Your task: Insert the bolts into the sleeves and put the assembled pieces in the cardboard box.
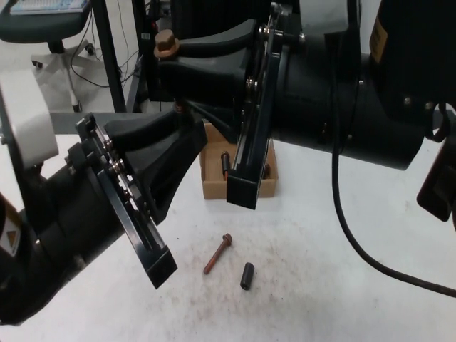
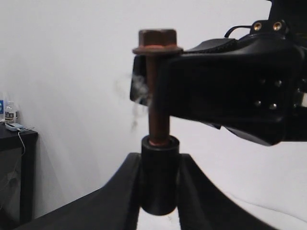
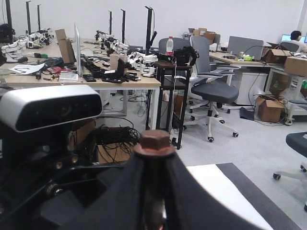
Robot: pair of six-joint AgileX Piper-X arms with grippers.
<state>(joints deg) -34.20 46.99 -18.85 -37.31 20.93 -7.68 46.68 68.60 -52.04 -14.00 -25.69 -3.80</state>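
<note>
1. Labels first: a yellow warning sticker (image 1: 8,239) sits on the left arm's housing at the near left, and its print is too small to read. Out in the room a bottle (image 3: 169,45) carries a red band, also unreadable.
2. And here's the left gripper (image 2: 159,172), fingers closed snugly on either side of the black sleeve (image 2: 159,189). It holds the sleeve high above the table (image 1: 320,285), toward the far left.
3. The right gripper (image 3: 154,165) is clamped on the bolt (image 2: 157,112), gripping the shank just under the flanged hex head.
4. The bolt's tip sits in the sleeve's open end. Most of the rusty shank is bare between the head and the sleeve.
5. Down on the table, the cardboard box (image 1: 214,187) stands at the far middle, partly hidden behind the right gripper's body. Inside lies a piece (image 1: 224,164) that looks like a bolt with a dark sleeve on it.
6. Nearer the camera, a loose bolt (image 1: 218,254) lies at a slant. A loose sleeve (image 1: 247,275) is just to its right, close but not touching.
7. For room to move, there is open white surface with faint rusty smudges around those two and off to the right. A black cable (image 1: 353,239) curves across the right side.
8. Both arms' bodies loom over the near left and far right parts of the table.
</note>
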